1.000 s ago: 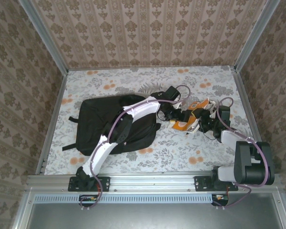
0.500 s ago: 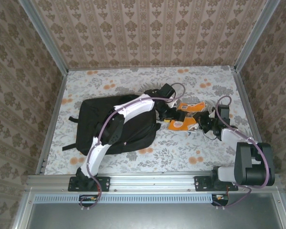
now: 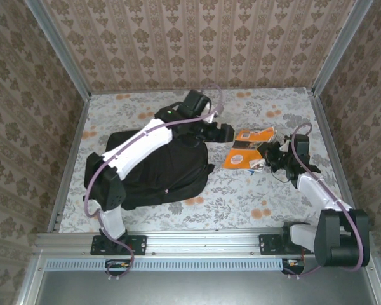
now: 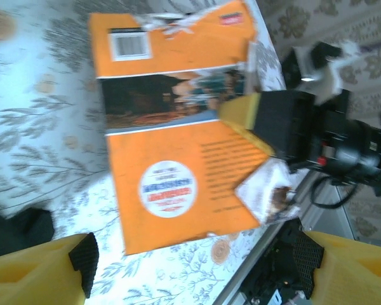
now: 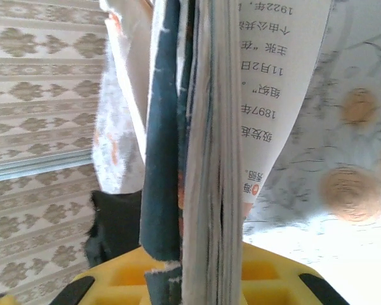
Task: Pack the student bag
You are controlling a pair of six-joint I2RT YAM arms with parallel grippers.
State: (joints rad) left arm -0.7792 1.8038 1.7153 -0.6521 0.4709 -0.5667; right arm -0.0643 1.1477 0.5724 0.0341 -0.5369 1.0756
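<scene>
Orange book (image 3: 242, 155) overhead, page edges (image 5: 206, 159) close-up

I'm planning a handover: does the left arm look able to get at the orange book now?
Probably yes: the left gripper is open just beside the orange book, nothing between them, though the right gripper clamps one edge.
</scene>
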